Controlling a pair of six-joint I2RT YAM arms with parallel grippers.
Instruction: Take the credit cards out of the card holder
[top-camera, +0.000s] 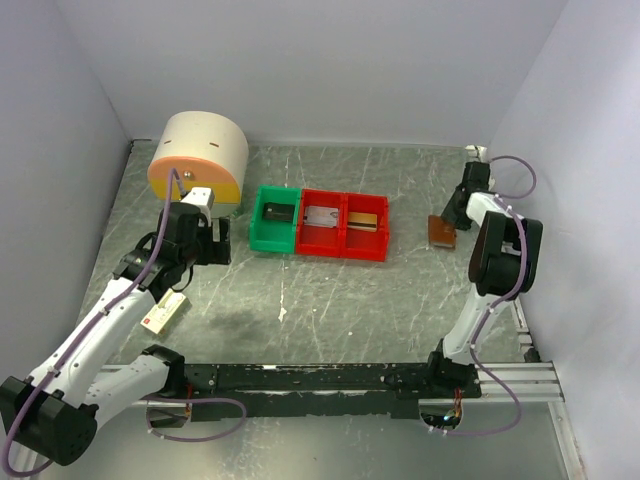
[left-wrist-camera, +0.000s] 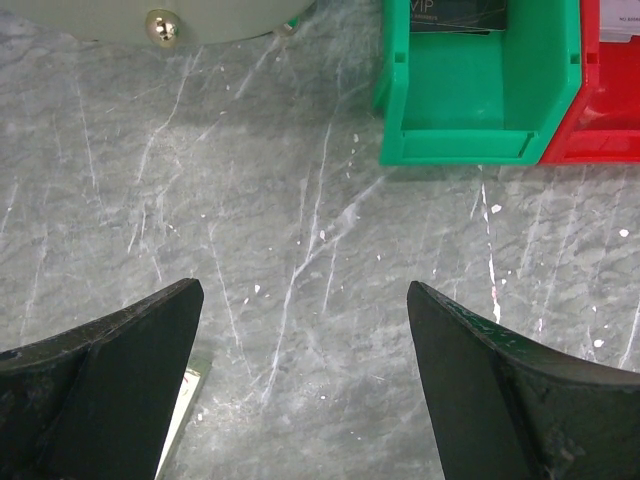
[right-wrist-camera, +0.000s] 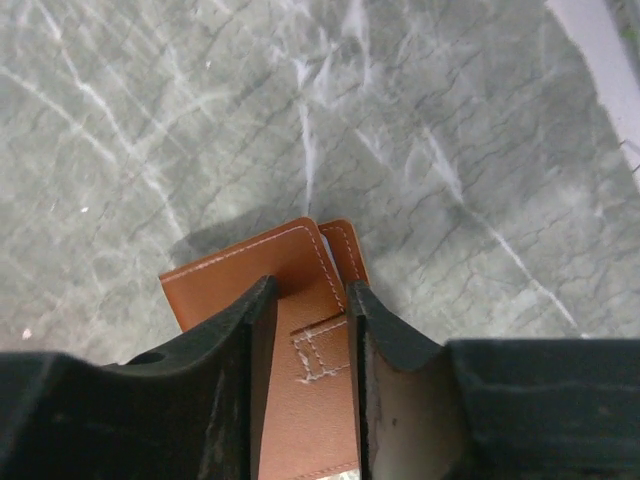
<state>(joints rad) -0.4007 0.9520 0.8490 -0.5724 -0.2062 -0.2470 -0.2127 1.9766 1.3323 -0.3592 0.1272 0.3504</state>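
The card holder (top-camera: 441, 231) is being closed on by the right gripper (top-camera: 453, 212) at the far right of the table (top-camera: 400, 300), near the right wall and well apart from the bins. In the right wrist view, the brown holder (right-wrist-camera: 250, 275) is not yet being pinched, with one black finger (right-wrist-camera: 240, 340) over its face and the other by its right edge. Its wider leather body is being partly hidden behind the left-hand finger, and a shadow is being cast on the marbled table just beyond it.

The left gripper (top-camera: 210, 245) is being held wide apart above bare table, with nothing between its fingers (left-wrist-camera: 130, 350). The green bin (left-wrist-camera: 470, 110) is being shown just ahead of it, touching a red bin (top-camera: 345, 228). A round cream drum (top-camera: 200, 160) is being shown at the far left, and a small white-and-red box (top-camera: 165, 315) is lying beside the left arm.
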